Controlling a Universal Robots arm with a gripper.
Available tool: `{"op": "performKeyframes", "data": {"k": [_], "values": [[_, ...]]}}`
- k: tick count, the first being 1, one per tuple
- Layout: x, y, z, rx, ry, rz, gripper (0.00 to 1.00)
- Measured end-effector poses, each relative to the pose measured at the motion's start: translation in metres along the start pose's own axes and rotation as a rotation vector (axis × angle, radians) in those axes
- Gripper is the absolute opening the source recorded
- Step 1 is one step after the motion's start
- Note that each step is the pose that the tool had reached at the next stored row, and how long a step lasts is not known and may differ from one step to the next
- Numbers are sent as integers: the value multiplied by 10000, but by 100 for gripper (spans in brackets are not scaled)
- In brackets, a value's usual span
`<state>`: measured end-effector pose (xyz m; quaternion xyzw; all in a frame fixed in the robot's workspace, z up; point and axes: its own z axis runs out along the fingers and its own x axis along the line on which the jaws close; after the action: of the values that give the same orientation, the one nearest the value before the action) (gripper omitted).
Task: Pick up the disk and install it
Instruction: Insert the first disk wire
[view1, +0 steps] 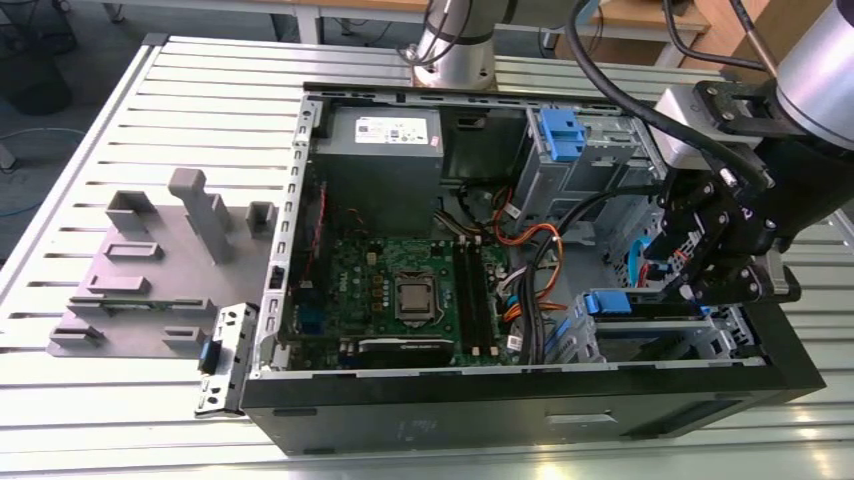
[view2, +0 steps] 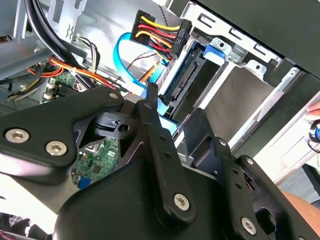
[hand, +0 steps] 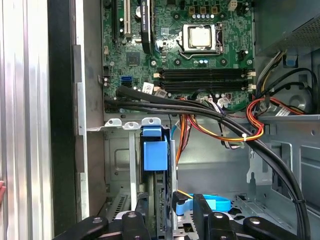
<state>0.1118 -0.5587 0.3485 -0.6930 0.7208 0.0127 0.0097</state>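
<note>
Standing on edge in the drive cage (hand: 116, 155) on the exterior view's right of the open computer case (view1: 507, 405), the disk (hand: 155, 156) shows its blue rail. The gripper (hand: 162, 202) is open at it, its fingers apart. Black cables (hand: 210, 112) cross between cage and motherboard (hand: 200, 60).

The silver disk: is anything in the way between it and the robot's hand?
Nothing visible. In the first wrist view the hand sits at the flat silver metal disk with blue plastic rails, standing on edge in the grey cage. The black cable bundle passes clear of them.
</note>
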Motion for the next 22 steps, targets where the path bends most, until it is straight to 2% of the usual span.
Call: {"op": "performKeyframes", "data": {"k": [6,14,18,22], "values": [[7,-1,0,4,-20,-3,48],[23,18,-48,99,-81,-6,48],[25,55,-47,166,-83,-8,48],[26,69,-25,171,-80,-9,48]]}}
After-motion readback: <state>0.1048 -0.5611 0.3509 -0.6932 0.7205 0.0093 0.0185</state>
